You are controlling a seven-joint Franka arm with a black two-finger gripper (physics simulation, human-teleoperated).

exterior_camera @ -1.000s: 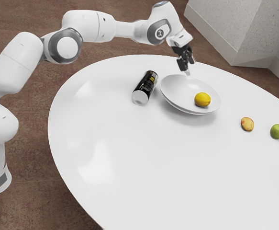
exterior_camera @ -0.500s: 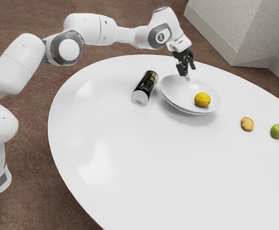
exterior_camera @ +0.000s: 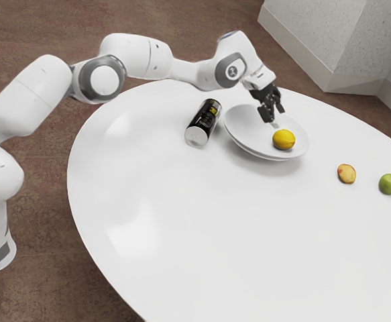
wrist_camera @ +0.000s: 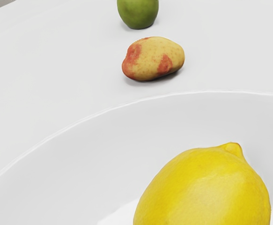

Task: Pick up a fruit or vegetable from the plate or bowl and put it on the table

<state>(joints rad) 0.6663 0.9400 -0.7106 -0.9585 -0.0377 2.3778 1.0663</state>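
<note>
Yellow and smooth, with a blunt nub at one end, the lemon [exterior_camera: 284,139] lies in the bowl [exterior_camera: 238,137]. I count one lemon, one bowl, one can [exterior_camera: 203,123], one green apple [exterior_camera: 389,184] and one red-blotched yellow fruit [exterior_camera: 346,174]. The claw [exterior_camera: 275,117] hangs over the bowl, spread fairly wide, holding nothing and just short of the lemon.

The arm [exterior_camera: 136,57] comes from the exterior view's left, bends at its elbow [exterior_camera: 100,80] and reaches over the tabletop [exterior_camera: 182,221]. The wrist [exterior_camera: 232,68] is bent downward. The black gripper [exterior_camera: 274,113] hangs tilted, near the tabletop's upper edge in this view, and its two fingers stand apart, with nothing held.
</note>
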